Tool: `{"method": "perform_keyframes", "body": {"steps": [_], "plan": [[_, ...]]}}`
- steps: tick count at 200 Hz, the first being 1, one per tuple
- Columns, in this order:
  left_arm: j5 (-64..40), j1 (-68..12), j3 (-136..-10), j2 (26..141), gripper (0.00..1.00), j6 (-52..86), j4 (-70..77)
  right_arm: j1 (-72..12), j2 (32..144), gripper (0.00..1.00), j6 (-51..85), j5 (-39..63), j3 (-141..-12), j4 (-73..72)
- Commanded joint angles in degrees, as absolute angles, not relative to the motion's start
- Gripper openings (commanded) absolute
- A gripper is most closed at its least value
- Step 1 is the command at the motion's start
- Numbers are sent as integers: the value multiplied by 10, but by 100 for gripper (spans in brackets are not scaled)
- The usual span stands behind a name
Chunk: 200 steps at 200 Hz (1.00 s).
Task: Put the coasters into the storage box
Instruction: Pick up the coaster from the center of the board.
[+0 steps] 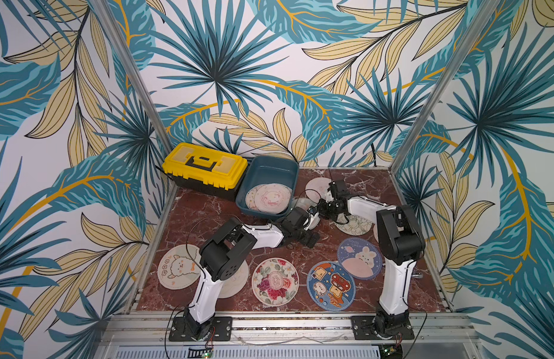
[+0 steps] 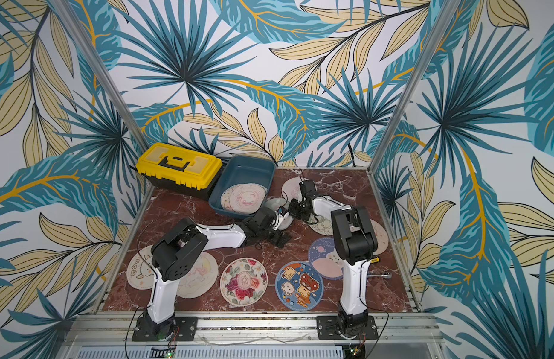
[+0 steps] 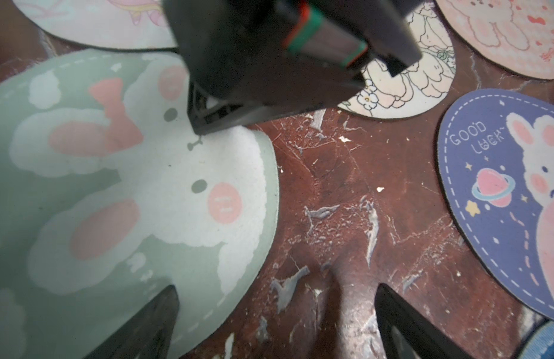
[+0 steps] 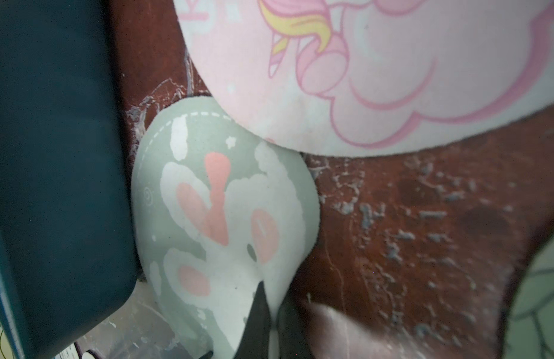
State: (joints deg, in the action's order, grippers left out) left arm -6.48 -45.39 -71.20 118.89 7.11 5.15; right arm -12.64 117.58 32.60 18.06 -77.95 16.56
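In a top view the box (image 1: 271, 161) stood mouth up just beside the right gripper (image 1: 322, 207), its long axis running from those fingers toward the back wall. A few coasters (image 1: 269, 199) lay flat in the end nearer the fingers, and a toolbox (image 1: 204, 167) stood just beside the box's long wall away from them. Behind both grippers, toward the arm bases, more coasters lay flat and spread over the table (image 1: 207, 214), with bare strips between them. In the left wrist view the left gripper (image 3: 277, 289) stood spread wide with part of the green coaster and bare table between its fingers. The green coaster (image 3: 129, 192) lay under one finger, its rim passing through the gap, touching that finger or not I could not tell. The Good Luck coaster (image 3: 502, 186) lay apart, outside the other finger. The right gripper's tip bore on the green coaster's face, with a flower-outline coaster (image 3: 403, 80) behind it. In the right wrist view the right gripper was clenched on the green coaster's rim. The round disc, with no long axis of its own, bowed ahead of the fingers, its bunny ears pointing at the box wall just beside it. A unicorn coaster (image 4: 378, 77) met its far rim, and bare table lay open on the side away from the box.
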Motion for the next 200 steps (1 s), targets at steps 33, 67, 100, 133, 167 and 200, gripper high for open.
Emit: {"method": "perform_keyframes", "body": {"steps": [33, 67, 100, 133, 167, 200], "plan": [[-69, -451, -717, 1188, 98, 74, 49, -132, 1140, 0, 313, 153, -779, 205], [-73, -452, -710, 1160, 98, 71, 49, -134, 1106, 0, 307, 134, -765, 213], [-74, -452, -696, 1127, 99, 72, 51, -137, 1076, 0, 301, 118, -753, 226], [-78, -453, -682, 1095, 98, 74, 53, -141, 1052, 0, 294, 94, -747, 238], [-83, -454, -669, 1063, 98, 76, 54, -142, 1038, 0, 289, 80, -752, 252], [-69, -453, -656, 1034, 99, 80, 54, -151, 1033, 0, 281, 67, -773, 275]]}}
